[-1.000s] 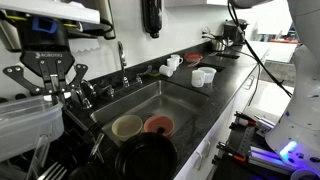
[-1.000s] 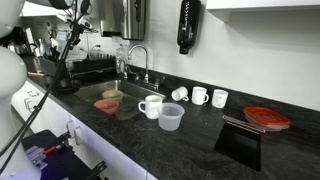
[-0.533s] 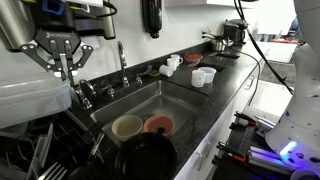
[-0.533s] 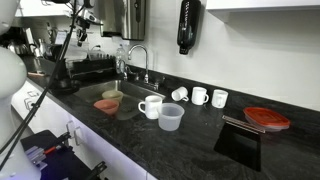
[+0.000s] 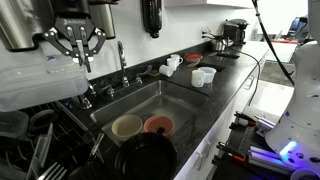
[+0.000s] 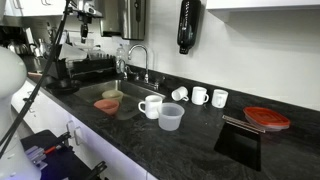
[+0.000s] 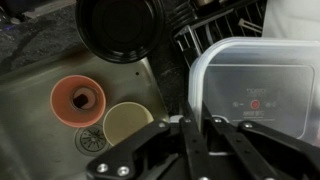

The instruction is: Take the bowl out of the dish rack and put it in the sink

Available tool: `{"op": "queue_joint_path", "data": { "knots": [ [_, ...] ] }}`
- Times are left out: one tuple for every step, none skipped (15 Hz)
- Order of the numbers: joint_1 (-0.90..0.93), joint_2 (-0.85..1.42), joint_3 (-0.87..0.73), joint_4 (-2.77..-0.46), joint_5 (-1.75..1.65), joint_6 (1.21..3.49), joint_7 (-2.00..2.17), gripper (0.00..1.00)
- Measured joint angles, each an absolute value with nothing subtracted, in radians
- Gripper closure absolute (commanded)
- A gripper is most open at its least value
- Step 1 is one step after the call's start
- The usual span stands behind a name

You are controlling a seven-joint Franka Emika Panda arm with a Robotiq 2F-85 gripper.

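My gripper [image 7: 197, 128] is shut on the rim of a clear, squarish plastic bowl [image 7: 258, 88] and holds it in the air over the dish rack [image 7: 215, 25]. In an exterior view the gripper [image 5: 83, 62] hangs high at the left, with the bowl [image 5: 35, 85] tilted below it, above the rack [image 5: 40, 150]. The sink [image 5: 150, 100] lies to the right of the rack. In the other exterior view the gripper [image 6: 84, 22] is far back by the faucet; the bowl is hard to make out there.
In the sink lie a cream bowl [image 5: 127, 126] and a red bowl [image 5: 158, 125], and at its edge a black pan [image 5: 148, 158]. The faucet [image 5: 122, 60] stands behind. Mugs [image 6: 200, 96], a clear cup [image 6: 171, 117] and a red plate [image 6: 266, 117] sit on the black counter.
The gripper has risen and moved right, towards the sink, carrying the clear bowl up off the rack.
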State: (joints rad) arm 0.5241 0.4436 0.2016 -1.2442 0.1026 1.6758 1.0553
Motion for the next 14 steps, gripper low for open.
{"op": "queue_joint_path", "data": {
  "knots": [
    [0.524, 0.422, 0.197, -1.279, 0.103, 1.676, 1.084, 0.98],
    [0.524, 0.397, 0.193, -1.317, 0.103, 1.676, 1.114, 0.98],
    [0.524, 0.370, 0.189, -1.356, 0.103, 1.676, 1.145, 0.98],
    [0.524, 0.340, 0.185, -1.400, 0.103, 1.677, 1.178, 0.98],
    [0.524, 0.305, 0.182, -1.445, 0.104, 1.677, 1.211, 0.98],
    [0.524, 0.268, 0.179, -1.493, 0.105, 1.678, 1.243, 0.98],
    [0.520, 0.231, 0.181, -1.540, 0.105, 1.678, 1.274, 0.98],
    [0.514, 0.195, 0.186, -1.584, 0.106, 1.679, 1.304, 0.98],
    [0.507, 0.160, 0.193, -1.628, 0.106, 1.686, 1.331, 0.92],
    [0.500, 0.128, 0.200, -1.669, 0.105, 1.701, 1.353, 0.92],
    [0.495, 0.103, 0.205, -1.702, 0.105, 1.717, 1.366, 0.92],
    [0.492, 0.085, 0.207, -1.724, 0.105, 1.731, 1.371, 0.92],
    [0.491, 0.078, 0.207, -1.735, 0.105, 1.739, 1.372, 0.92],
    [0.490, 0.077, 0.207, -1.738, 0.105, 1.743, 1.373, 0.92]
  ]
}}
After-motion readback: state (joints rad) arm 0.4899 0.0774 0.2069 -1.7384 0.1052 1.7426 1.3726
